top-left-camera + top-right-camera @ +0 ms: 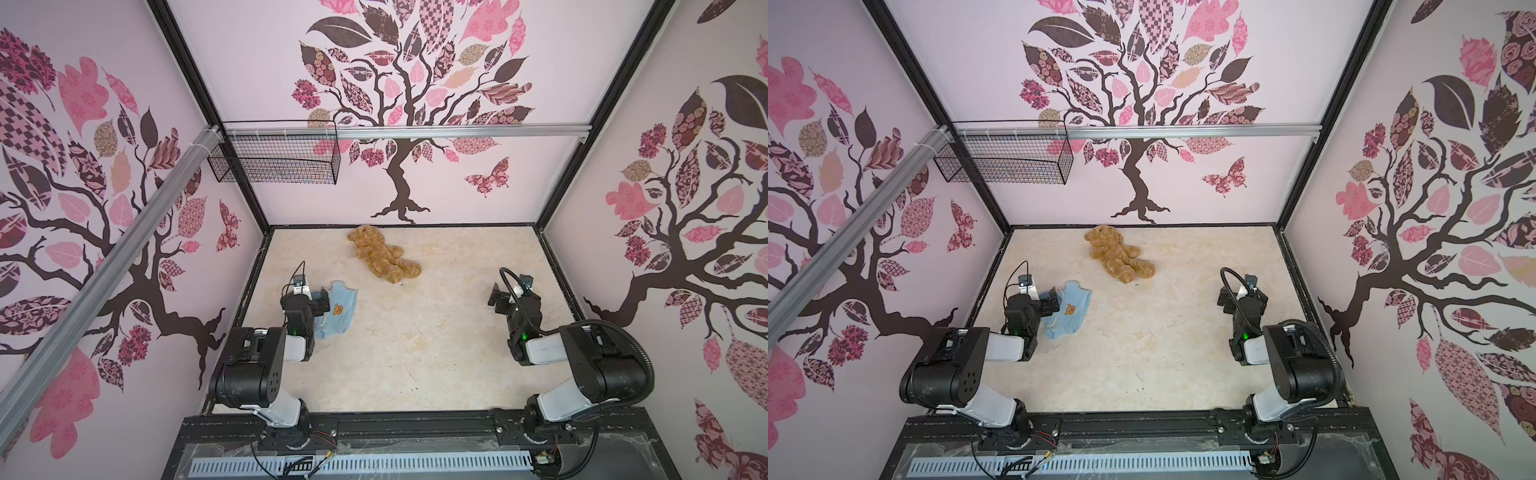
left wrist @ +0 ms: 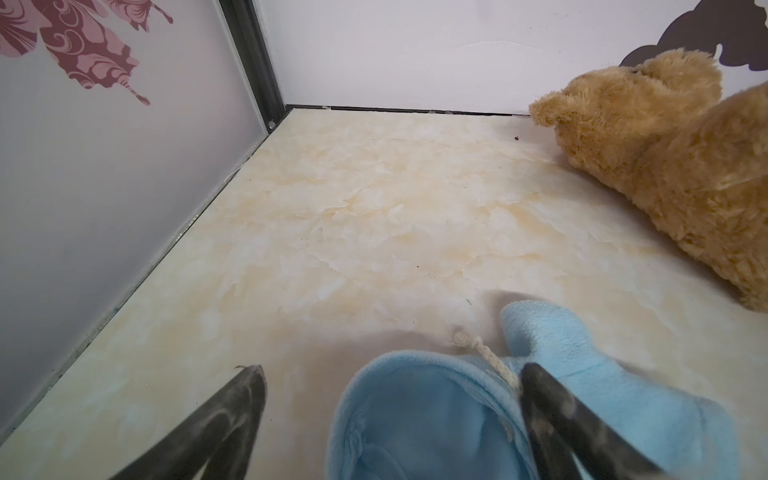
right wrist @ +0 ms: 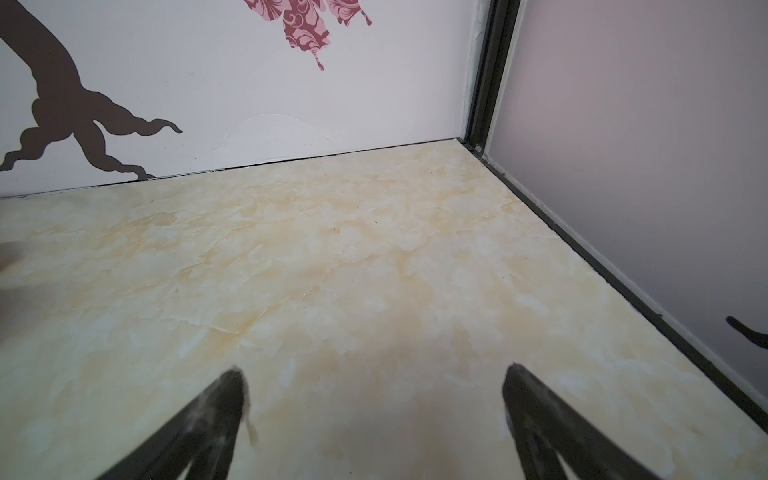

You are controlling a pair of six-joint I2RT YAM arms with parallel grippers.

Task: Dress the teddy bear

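Note:
The teddy bear (image 1: 382,255) (image 1: 1119,257), golden-brown and curly-furred, lies on its side near the back wall; in the left wrist view it (image 2: 665,166) fills only the far right. A light blue shirt (image 1: 338,309) (image 1: 1071,311) with an orange bear-face patch lies crumpled in front of it, apart from it. My left gripper (image 1: 321,300) (image 1: 1052,301) (image 2: 392,370) stands open over the shirt's hood end (image 2: 436,415), one finger (image 2: 552,403) over the fabric, the other over bare table. My right gripper (image 1: 498,299) (image 1: 1225,301) (image 3: 375,370) is open above bare table at the right, holding nothing.
The cream marbled table (image 1: 415,353) is walled on three sides by tree-patterned panels. A black wire basket (image 1: 274,158) (image 1: 1005,160) hangs from a rail high at the back left. A pale drawstring (image 2: 486,353) trails from the shirt.

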